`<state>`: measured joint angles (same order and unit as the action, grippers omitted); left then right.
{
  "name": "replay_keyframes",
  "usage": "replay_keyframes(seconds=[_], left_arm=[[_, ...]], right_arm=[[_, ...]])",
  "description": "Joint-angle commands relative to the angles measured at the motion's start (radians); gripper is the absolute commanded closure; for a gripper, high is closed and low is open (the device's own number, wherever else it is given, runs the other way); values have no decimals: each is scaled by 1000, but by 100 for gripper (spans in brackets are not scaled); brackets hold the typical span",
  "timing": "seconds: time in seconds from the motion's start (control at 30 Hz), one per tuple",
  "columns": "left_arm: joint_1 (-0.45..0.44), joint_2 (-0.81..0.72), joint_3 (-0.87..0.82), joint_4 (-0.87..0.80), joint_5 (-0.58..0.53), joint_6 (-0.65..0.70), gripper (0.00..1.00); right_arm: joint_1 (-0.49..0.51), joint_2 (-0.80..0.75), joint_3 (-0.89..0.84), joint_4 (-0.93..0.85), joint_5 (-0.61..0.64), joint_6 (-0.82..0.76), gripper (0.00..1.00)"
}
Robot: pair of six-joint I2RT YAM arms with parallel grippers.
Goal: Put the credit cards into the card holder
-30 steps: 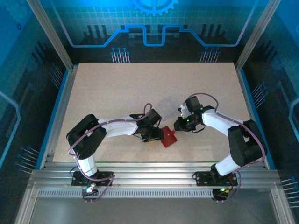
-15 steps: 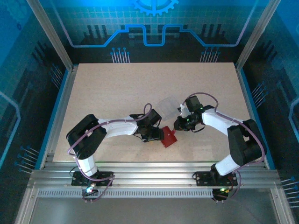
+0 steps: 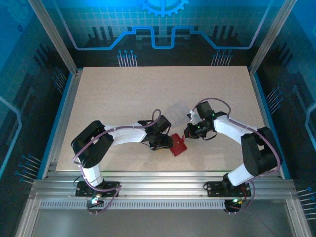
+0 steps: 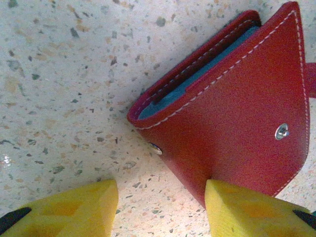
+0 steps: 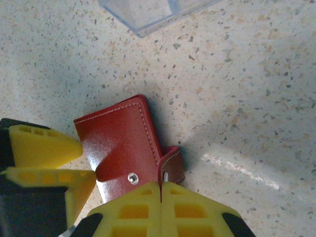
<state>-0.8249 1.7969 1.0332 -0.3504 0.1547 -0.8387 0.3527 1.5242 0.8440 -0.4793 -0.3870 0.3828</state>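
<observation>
Where the two arms meet near the front middle of the surface (image 3: 123, 98), the card holder (image 4: 237, 98) lies flat between them. It is red with pale stitching along its edges. Its cover stands slightly ajar, so that a strip of bluish lining (image 4: 168, 96) shows at the mouth.

The left hand (image 4: 162, 190) is low over the surface with its yellow fingers (image 4: 74, 212) well apart. One finger sits over bare surface and the other overlaps the card holder's near corner, so nothing is clamped between them. A pale stud (image 4: 282, 131) sits on the cover just beyond that second finger.

From the opposite side, the right hand (image 5: 161, 185) has its two fingers pressed flat together, tip against tip. Those tips are right at the base of the snap tab (image 5: 171, 163), which curls up off the card holder's edge. Whether any of the tab is pinched between them I cannot tell.

Farther back, well apart from the card holder, lies a clear plastic box (image 5: 148, 12), just beyond the right arm's wrist in the overhead view.
</observation>
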Motion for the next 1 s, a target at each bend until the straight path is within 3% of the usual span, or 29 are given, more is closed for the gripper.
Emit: replay_keyframes(seconds=[0.0,0.97], left_arm=[[-21,63,20,25,34,-5,50],[-20,97,31,53,49,-5,51]], right_arm=[[16,-51,-18,-37,-33,-24,100],[208,44,30,-87,174,8,100]])
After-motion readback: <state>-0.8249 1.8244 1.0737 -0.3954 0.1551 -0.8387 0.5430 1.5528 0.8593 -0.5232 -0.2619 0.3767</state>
